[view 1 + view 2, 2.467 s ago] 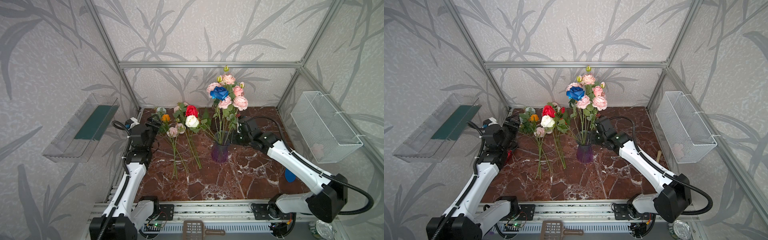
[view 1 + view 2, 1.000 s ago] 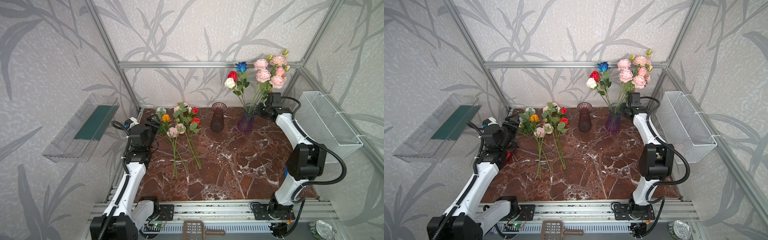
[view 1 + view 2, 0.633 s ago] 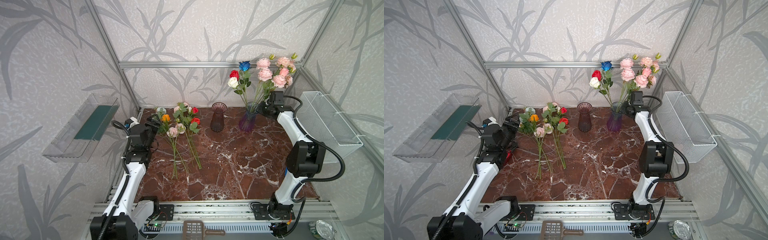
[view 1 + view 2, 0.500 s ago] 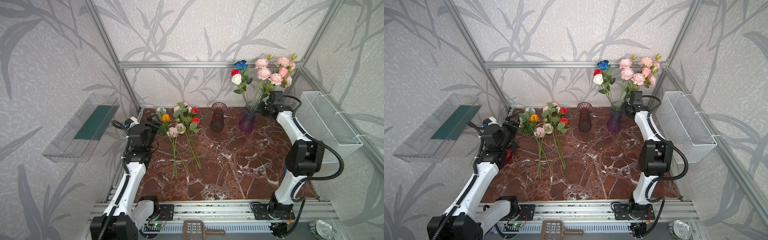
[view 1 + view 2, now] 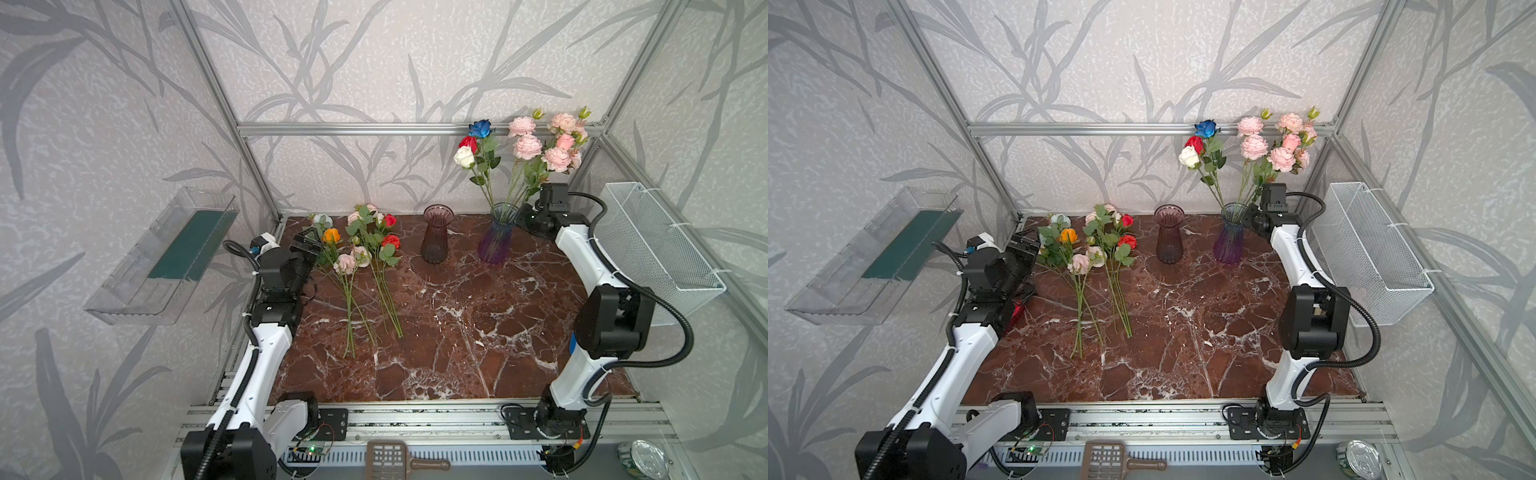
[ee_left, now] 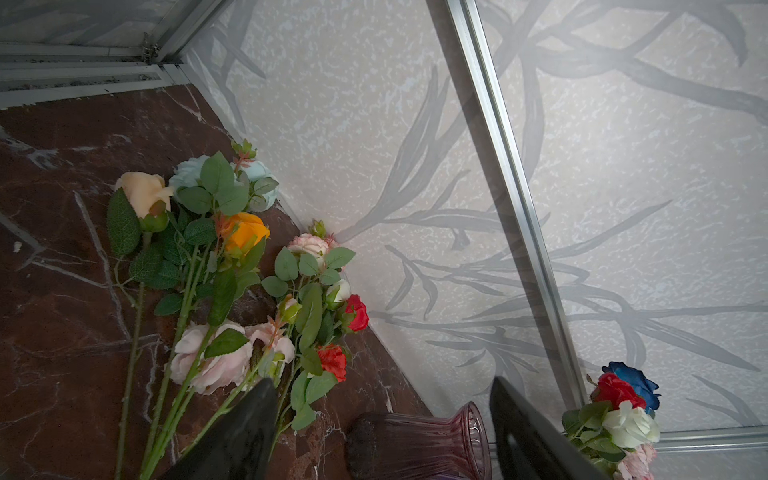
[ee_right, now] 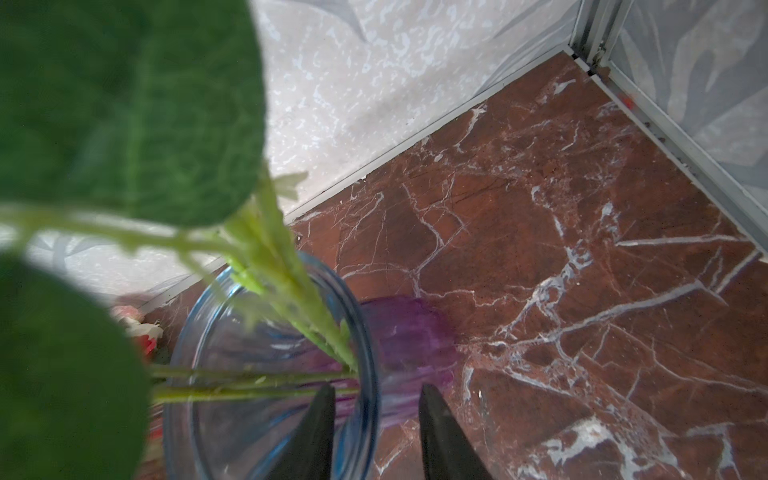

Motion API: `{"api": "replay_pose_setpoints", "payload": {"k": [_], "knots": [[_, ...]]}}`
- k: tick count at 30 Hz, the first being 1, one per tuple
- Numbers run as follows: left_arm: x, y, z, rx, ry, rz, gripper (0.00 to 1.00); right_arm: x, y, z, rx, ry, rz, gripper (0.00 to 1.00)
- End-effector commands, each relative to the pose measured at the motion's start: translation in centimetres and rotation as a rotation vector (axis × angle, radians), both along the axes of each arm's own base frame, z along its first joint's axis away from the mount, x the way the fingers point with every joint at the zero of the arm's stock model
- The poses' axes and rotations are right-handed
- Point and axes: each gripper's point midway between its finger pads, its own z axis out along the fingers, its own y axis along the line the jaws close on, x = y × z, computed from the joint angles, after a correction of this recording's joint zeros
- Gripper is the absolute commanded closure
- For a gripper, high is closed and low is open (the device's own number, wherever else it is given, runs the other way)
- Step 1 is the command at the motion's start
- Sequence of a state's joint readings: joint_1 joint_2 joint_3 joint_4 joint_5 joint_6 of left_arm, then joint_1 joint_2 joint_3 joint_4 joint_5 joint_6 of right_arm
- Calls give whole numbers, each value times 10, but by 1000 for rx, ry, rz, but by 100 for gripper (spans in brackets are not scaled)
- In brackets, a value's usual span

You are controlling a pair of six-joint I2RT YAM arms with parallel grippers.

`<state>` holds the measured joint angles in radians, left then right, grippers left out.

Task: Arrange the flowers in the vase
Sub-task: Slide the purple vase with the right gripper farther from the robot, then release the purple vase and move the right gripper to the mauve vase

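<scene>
A blue-purple glass vase [image 5: 494,245] [image 5: 1230,244] stands upright at the back right, holding pink flowers [image 5: 528,146] and red, white and dark blue roses [image 5: 469,143]. My right gripper [image 7: 376,392] is open astride its rim [image 7: 365,332], one finger inside the glass and one outside, with stems [image 7: 291,286] beside it. Loose flowers [image 5: 361,249] [image 6: 232,266] lie on the marble at the back left. Beside their blooms my left gripper [image 5: 308,240] [image 6: 381,381] is open and holds nothing. An empty plum vase [image 5: 435,239] [image 6: 419,444] stands between the two groups.
A white wire basket [image 5: 660,245] hangs on the right wall and a clear plastic bin [image 5: 166,257] on the left wall. A brown scoop [image 5: 399,459] and a tin can [image 5: 642,459] lie in front of the rail. Aluminium posts frame the corners.
My right gripper's jaws have parted at the vase's rim. The flowers in the vase have swayed. The left arm has not moved.
</scene>
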<state>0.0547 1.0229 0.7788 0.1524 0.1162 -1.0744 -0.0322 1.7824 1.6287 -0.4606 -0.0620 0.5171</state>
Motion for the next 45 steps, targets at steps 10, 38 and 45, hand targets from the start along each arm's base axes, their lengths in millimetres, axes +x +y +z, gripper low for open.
{"api": "replay_pose_setpoints", "payload": {"k": [10,38,45], "knots": [[7,-8,16,18,-43,-57,19,-46,8,93,-11,-220,-7,58],[18,-17,5,15,-3,-113,20,-70,182,74,64,-201,316,57],[18,-18,5,2,-4,-118,20,-40,198,52,53,-148,310,53]]}}
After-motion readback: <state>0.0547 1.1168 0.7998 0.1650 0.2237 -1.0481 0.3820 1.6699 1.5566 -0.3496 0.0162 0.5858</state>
